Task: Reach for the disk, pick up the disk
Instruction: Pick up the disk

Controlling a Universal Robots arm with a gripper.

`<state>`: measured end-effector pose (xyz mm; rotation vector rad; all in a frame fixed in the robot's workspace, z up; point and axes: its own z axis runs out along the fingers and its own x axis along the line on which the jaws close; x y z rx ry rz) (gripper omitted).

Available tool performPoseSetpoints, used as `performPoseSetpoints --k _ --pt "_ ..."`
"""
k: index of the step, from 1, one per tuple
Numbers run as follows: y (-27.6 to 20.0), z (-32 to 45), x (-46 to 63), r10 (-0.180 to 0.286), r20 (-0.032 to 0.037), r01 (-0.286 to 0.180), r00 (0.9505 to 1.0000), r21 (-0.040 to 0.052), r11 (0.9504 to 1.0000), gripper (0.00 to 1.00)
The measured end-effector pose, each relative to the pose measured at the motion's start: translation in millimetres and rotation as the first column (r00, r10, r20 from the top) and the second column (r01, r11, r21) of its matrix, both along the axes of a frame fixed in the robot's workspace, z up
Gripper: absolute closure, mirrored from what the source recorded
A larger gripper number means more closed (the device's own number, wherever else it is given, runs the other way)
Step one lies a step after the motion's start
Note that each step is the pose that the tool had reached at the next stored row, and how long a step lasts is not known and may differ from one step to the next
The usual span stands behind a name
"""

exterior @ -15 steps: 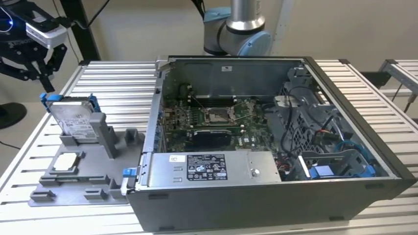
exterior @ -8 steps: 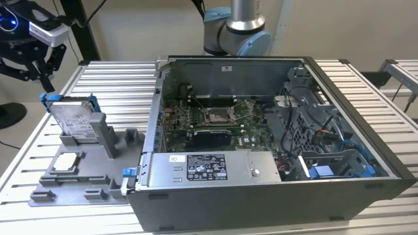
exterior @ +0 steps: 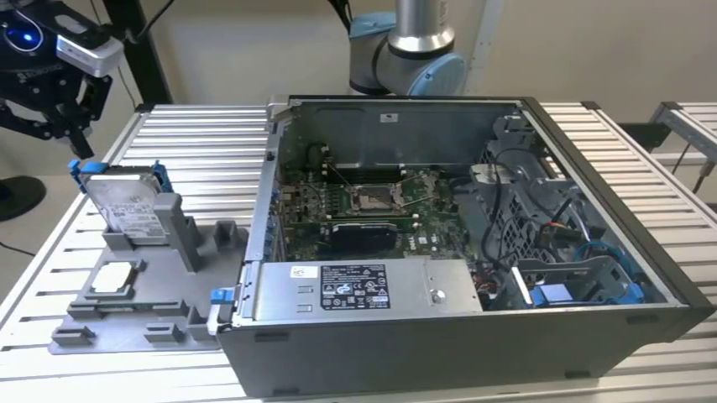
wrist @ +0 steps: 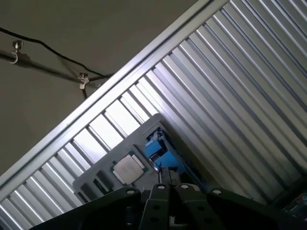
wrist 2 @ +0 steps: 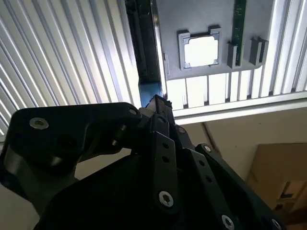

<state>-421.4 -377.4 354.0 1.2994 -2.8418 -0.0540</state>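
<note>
The disk (exterior: 126,204), a silver drive in a blue bracket, stands on edge in a grey holder (exterior: 180,315) at the exterior view's left. My black gripper (exterior: 70,138) hangs just above the disk's far upper corner, apart from it, with its fingers drawn together on nothing. In the second wrist view the gripper (wrist 2: 158,100) points at the blue end of the disk (wrist 2: 151,89), which is seen edge-on. In the first wrist view the disk (wrist: 156,149) shows its blue bracket just beyond the gripper (wrist: 164,178).
A small square silver chip (exterior: 116,277) lies in the holder in front of the disk. An open computer case (exterior: 471,252) with a grey labelled box (exterior: 358,290) stands to the exterior view's right. Ribbed metal table (exterior: 201,134) lies around.
</note>
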Motion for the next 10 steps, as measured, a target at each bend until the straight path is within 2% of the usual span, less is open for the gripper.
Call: performPoseSetpoints --k 5,8,10 --pt "0.1 0.0 0.0 0.080 0.0000 -0.080 0.9968 0.0000 0.9968 1.00" --pt "0.1 0.0 0.0 0.133 0.0000 -0.133 0.9911 0.0000 0.9911 1.00" --pt "0.1 0.0 0.0 0.169 0.0000 -0.169 0.9856 0.0000 0.9856 1.00"
